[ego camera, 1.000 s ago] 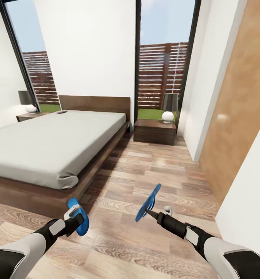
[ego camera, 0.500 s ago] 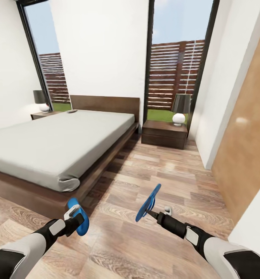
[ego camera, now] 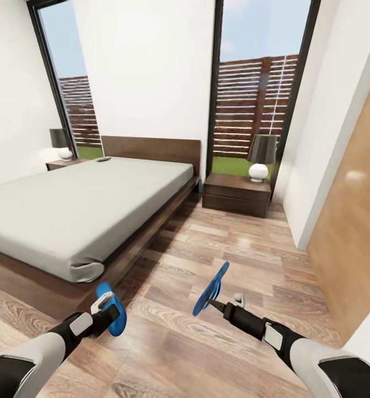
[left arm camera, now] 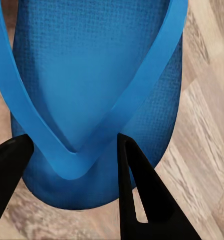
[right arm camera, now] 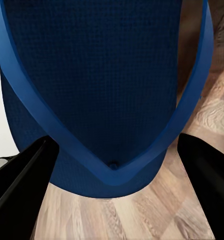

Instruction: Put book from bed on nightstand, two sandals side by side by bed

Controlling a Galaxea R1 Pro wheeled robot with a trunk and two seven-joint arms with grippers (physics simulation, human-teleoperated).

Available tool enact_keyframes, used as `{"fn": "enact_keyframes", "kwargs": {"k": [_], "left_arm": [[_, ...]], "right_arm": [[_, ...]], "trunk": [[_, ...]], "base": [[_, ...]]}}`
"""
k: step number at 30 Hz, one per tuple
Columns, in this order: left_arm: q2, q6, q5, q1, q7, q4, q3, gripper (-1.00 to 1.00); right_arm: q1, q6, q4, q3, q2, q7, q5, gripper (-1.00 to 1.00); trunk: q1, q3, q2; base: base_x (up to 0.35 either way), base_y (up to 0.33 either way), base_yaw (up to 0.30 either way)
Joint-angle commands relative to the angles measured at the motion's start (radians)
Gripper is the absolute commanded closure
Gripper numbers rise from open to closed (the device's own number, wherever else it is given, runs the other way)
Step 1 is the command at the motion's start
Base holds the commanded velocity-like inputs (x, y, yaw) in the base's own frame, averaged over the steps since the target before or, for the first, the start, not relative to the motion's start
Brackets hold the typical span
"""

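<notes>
- Head view: bedroom, bed (ego camera: 80,213) along the left with its headboard against the far white wall, foot end nearest the robot.
- Wood-plank floor (ego camera: 229,254) runs as an open aisle between the bed's right side rail and the right-hand wall and wood panel (ego camera: 353,221); aisle bare up to the right nightstand (ego camera: 236,193).
- Right nightstand sits just beside the bed's head corner, under a tall window; a lamp (ego camera: 260,157) stands on it.
- Left nightstand (ego camera: 63,163) at the far side of the bed, with a second lamp (ego camera: 61,143).
- Small dark flat item (ego camera: 103,160) on the mattress near the headboard, too small to tell what it is.
- Left gripper (ego camera: 109,316) closed on the left sandal (ego camera: 112,309), held off the floor near the bed's foot corner; long axis roughly upright, tilted, sole face toward the camera.
- Left wrist view: fingers (left arm camera: 142,195) flank the toe end of the left sandal (left arm camera: 91,70), at the strap's V; floor behind.
- Right gripper (ego camera: 213,303) grips the right sandal (ego camera: 211,288) at its lower end, over the open aisle; seen nearly edge-on, long axis slanting up and away to the right.
- Right wrist view: right sandal (right arm camera: 101,75) between the dark fingers (right arm camera: 21,185), strap V nearest the gripper.
- The two sandals are well apart, both off the floor.
</notes>
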Motion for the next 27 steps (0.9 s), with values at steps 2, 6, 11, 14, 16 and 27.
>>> {"fn": "enact_keyframes", "kwargs": {"k": [2,6,11,14,16,27], "left_arm": [[0.001,0.003,0.009,-0.001,-0.002,0.000,-0.008,1.00],[0.001,0.003,0.009,-0.001,-0.002,0.000,-0.008,1.00],[0.001,0.003,0.009,-0.001,-0.002,0.000,-0.008,1.00],[0.001,0.003,0.009,-0.001,-0.002,0.000,-0.008,1.00],[0.001,0.003,0.009,-0.001,-0.002,0.000,-0.008,1.00],[0.004,0.003,0.009,-0.001,-0.002,0.000,-0.008,1.00]], "right_arm": [[-0.001,0.010,0.002,0.004,0.000,0.005,-0.011,1.00],[-0.001,0.010,0.002,0.004,0.000,0.004,-0.012,1.00],[-0.001,0.012,0.002,0.006,0.000,0.005,-0.011,1.00],[-0.001,0.012,0.002,0.007,0.000,0.005,-0.010,1.00],[-0.001,0.013,0.002,0.009,0.000,0.005,-0.010,1.00],[-0.001,0.015,0.000,0.013,0.000,0.005,-0.009,1.00]], "trunk": [[0.000,-0.001,0.000],[0.000,-0.001,0.000],[0.000,-0.001,0.000],[0.000,-0.001,0.000],[0.000,-0.001,0.000],[0.000,-0.001,0.000]], "base": [[0.212,-0.160,0.002],[0.212,-0.158,0.001],[0.212,-0.156,0.000],[0.212,-0.156,0.000],[0.212,-0.141,0.000],[0.212,-0.089,0.000]]}}
